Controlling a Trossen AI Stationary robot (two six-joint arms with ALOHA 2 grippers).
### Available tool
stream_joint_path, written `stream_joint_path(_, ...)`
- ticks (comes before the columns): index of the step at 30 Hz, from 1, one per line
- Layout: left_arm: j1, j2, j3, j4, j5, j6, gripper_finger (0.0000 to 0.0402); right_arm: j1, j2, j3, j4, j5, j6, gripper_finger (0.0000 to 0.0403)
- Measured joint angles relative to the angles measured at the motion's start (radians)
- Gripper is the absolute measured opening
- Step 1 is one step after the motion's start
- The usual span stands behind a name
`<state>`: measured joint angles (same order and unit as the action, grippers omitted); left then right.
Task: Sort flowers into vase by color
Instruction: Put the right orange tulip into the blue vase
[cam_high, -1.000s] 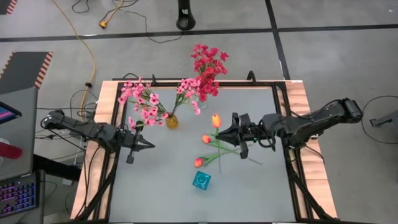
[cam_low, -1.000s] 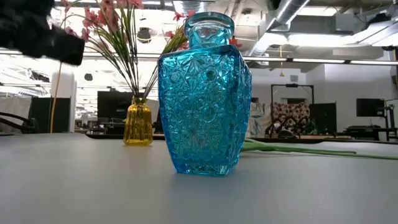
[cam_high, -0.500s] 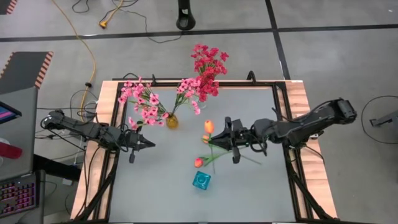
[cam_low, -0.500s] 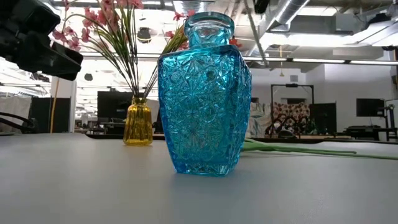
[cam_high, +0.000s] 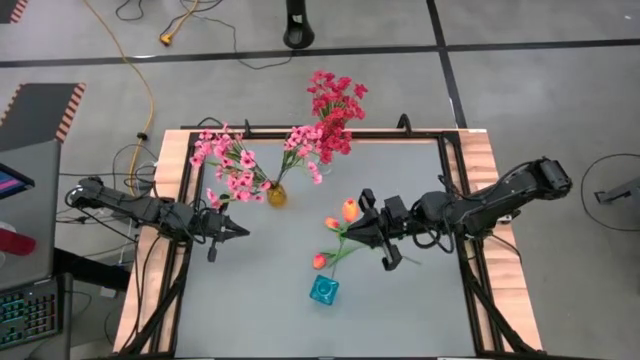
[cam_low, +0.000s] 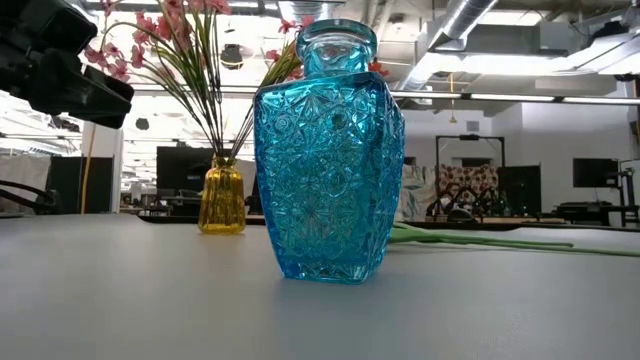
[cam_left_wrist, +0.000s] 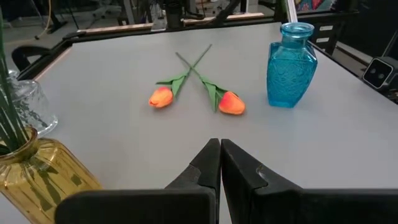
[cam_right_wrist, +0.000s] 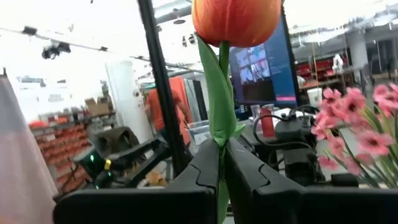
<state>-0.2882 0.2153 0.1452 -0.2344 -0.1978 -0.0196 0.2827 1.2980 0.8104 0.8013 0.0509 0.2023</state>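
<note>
- High view: the right gripper (cam_high: 368, 232) holds one orange tulip (cam_high: 349, 210) off the table, a little higher than a second ago, when three buds lay or hung near it; two tulips (cam_high: 325, 243) are left on the grey table (cam_high: 260, 300), so one flower looks to be on its way to a vase. The held stem runs from the fingers toward the bud, pointing far and slightly right. The left gripper (cam_high: 228, 231) waits at the left side, near the yellow vase (cam_high: 276, 194) holding pink sprays (cam_high: 228, 160); red sprays (cam_high: 333, 110) stand at the far edge
- Low view: the blue vase (cam_low: 328, 160) stands upright and empty in the near middle, as before; a green stem (cam_low: 480, 241) lies flat behind it, long axis left to right
- Left wrist view: the left fingers are pressed together on nothing. The two tulips on the table cross at their stems, buds toward this arm, just left of the blue vase
- Right wrist view: the right fingers (cam_right_wrist: 249, 171) are clenched on the tulip's stem just below the leaf; the bud (cam_right_wrist: 235, 20) points up, across the fingers
</note>
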Motion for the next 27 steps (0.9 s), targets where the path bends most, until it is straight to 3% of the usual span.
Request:
stream_joint_path(10,0.000,0.000,0.000,0.001,0.000,-0.001,0.0000,0.064,0.015,0.000,0.041,0.000,-0.157,0.0041)
stream_joint_path(18,0.000,0.000,0.000,0.009,0.000,0.004,0.0000,0.068,0.139,0.000,0.170,-0.003,-0.162,0.0041)
stream_joint_path(27,0.000,0.000,0.000,0.009,0.000,0.007,0.0000,0.069,0.163,0.000,0.155,-0.002,-0.158,0.0042)
